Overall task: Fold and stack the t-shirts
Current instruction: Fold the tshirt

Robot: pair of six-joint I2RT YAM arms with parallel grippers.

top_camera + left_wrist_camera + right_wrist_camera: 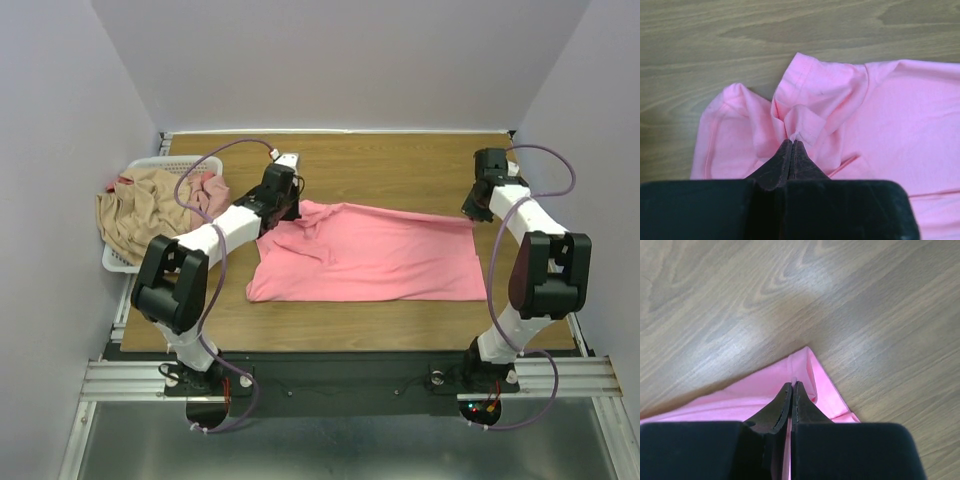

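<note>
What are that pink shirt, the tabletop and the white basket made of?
The pink shirt looks like soft, matte knit cloth, perhaps cotton jersey: it bunches and creases where the left gripper pinches it. The tabletop shows wood grain with a slight sheen, so it may be laminate rather than solid wood. The basket is white and slatted and looks like moulded plastic.

text: none legible | labels: none | brands: none | numbers: none | signs: none
</note>
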